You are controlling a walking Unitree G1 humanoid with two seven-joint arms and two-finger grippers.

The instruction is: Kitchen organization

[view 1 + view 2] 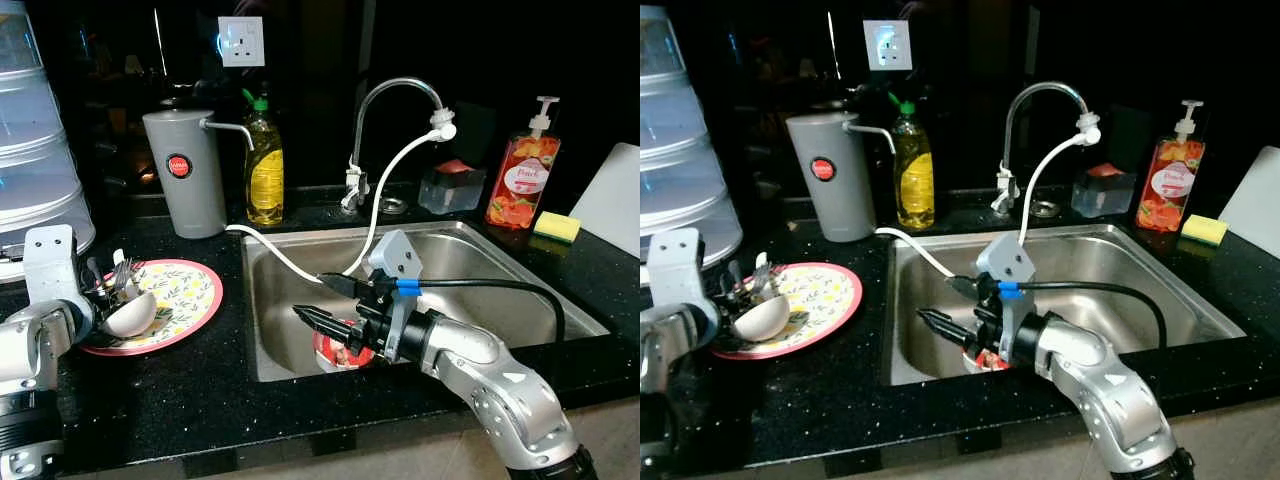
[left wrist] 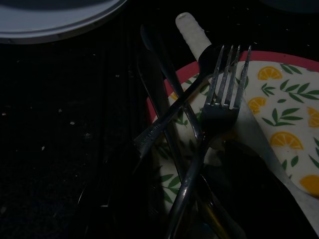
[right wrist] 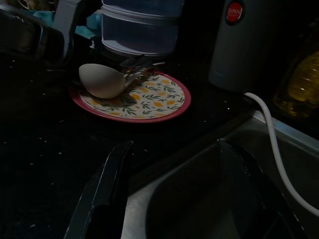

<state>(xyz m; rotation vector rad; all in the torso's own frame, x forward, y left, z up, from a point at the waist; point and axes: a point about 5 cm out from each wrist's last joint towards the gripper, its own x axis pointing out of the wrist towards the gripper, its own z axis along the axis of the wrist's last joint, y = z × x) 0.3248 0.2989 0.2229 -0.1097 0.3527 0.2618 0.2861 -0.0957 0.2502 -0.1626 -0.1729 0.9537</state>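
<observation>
You are early in the tidying, by the look of it. The black speckled tabletop wraps a steel sink, and a red-patterned bowl sits low in the basin at its near left, not yet lifted out. Your right gripper hangs over that bowl, pointing left; the right wrist view shows its fingers spread apart with nothing between them. To the left, the lemon-print plate lies on the tabletop with a pale ladle-like spoon and a fork crossed over other cutlery on its far left edge. Your left gripper rests at that pile; whether it is closed on anything I cannot tell. So the plate, the cutlery and the bowl all seem left to sort.

The room is dark behind. Along the far edge stand a stack of clear tubs at far left, a grey jug, a yellow dish soap bottle, the tap with its white hose, a soap pump and a yellow sponge.
</observation>
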